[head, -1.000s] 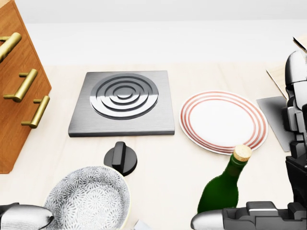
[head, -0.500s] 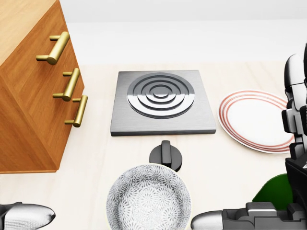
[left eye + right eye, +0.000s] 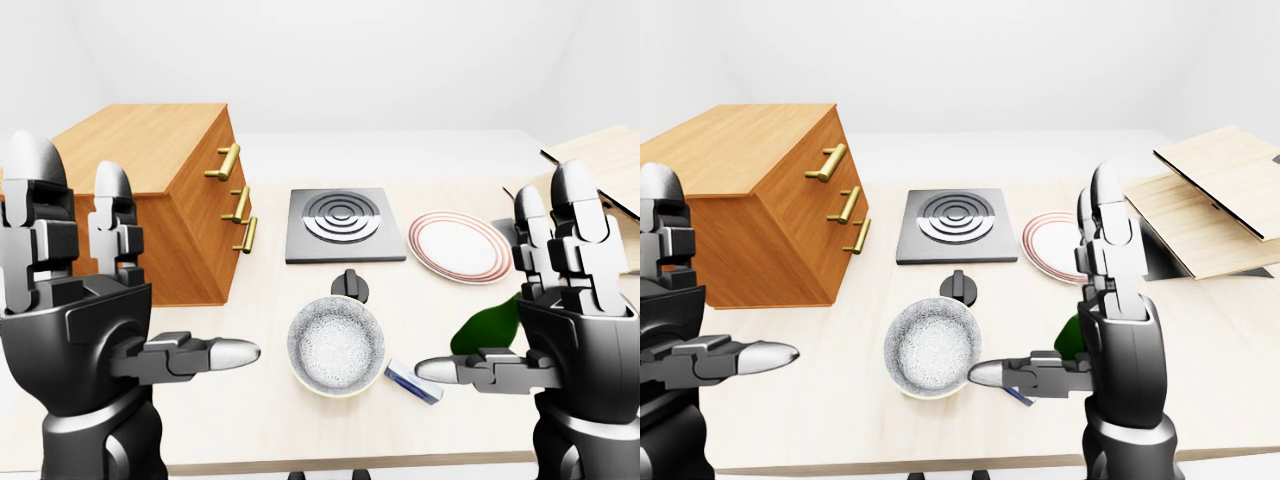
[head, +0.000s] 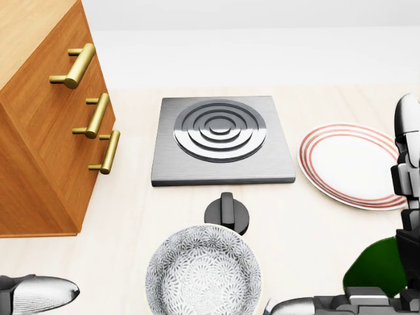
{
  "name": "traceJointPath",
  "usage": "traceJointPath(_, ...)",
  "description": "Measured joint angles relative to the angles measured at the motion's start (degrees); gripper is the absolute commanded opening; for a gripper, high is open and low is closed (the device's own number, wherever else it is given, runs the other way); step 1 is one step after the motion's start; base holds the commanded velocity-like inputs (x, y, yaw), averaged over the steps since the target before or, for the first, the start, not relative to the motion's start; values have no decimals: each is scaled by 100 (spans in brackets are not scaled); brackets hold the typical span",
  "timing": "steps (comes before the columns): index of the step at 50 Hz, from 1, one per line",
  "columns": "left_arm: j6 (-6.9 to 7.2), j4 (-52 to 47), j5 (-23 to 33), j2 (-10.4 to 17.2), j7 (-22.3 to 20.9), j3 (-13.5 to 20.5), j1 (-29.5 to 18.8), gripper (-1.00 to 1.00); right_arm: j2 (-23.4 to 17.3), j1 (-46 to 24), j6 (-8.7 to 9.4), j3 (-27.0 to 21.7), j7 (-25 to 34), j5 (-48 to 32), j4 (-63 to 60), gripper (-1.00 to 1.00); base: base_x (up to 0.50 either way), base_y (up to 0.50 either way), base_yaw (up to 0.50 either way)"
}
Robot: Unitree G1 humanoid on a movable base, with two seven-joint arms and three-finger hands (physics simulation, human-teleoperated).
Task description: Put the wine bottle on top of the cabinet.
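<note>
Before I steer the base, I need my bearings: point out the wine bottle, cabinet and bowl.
wine bottle (image 4: 377,266), head view, green body.
cabinet (image 3: 740,150), right-eye view, wooden top.
bowl (image 4: 202,275), head view, patterned inside.

Head view: steep, close look down on the hob (image 4: 222,138), cabinet (image 4: 39,131) at left. Eye views: further out, shallower, taking in both raised hands. All three share hob, bowl (image 3: 336,345), plate (image 3: 1055,245).
</note>
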Motion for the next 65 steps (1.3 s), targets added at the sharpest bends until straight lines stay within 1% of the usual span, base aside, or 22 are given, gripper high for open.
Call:
traceJointPath(5, 0, 47, 0, 2, 3, 4, -7, 100, -16, 263, 0, -156, -19, 234, 0, 100, 0, 0, 0)
traceJointPath(8, 0, 74, 5, 5, 9, -2, -17, 100, -159, 457, 0, -287, -158, 509, 0, 100, 0, 0, 0)
traceJointPath(12, 0, 95, 6, 10, 18, -3, -29, 100, -579, 761, 0, -456, -560, 1020, 0, 100, 0, 0, 0)
traceJointPath(19, 0, 113, 13, 10, 29, -18, -33, 100, -1583, 1457, 0, -823, -1497, 2084, 0, 100, 0, 0, 0)
traceJointPath(22, 0, 124, 19, 9, 32, -29, -34, 100, -1934, 1745, 0, -988, -1823, 2461, 0, 100, 0, 0, 0)
traceJointPath(26, 0, 144, 22, 8, 29, -33, -29, 100, -2232, 2072, 0, -1210, -2099, 2850, 0, 100, 0, 0, 0)
traceJointPath(30, 0, 170, 22, 9, 25, -30, -28, 100, -2349, 2317, 0, -1455, -2215, 3151, 0, 100, 0, 0, 0)
traceJointPath(40, 0, 241, 25, 10, 17, -26, -22, 100, -2217, 2547, 0, -2013, -2122, 3588, 0, 100, 0, 0, 0)
traceJointPath(48, 0, 276, 24, 9, 8, -22, -13, 100, -1944, 2352, 0, -2362, -1872, 3708, 0, 100, 0, 0, 0)
traceJointPath(55, 0, 297, 24, 8, 2, -21, -7, 100, -1507, 1890, 0, -2810, -1418, 3683, 0, 100, 0, 0, 0)
traceJointPath(61, 0, 312, 32, 5, -1, -31, 2, 100, -912, 1228, 0, -3325, -691, 3340, 0, 100, 0, 0, 0)
traceJointPath(65, 0, 317, 37, 2, -3, -37, 8, 100, -591, 835, 0, -3600, -258, 3085, 0, 100, 0, 0, 0)
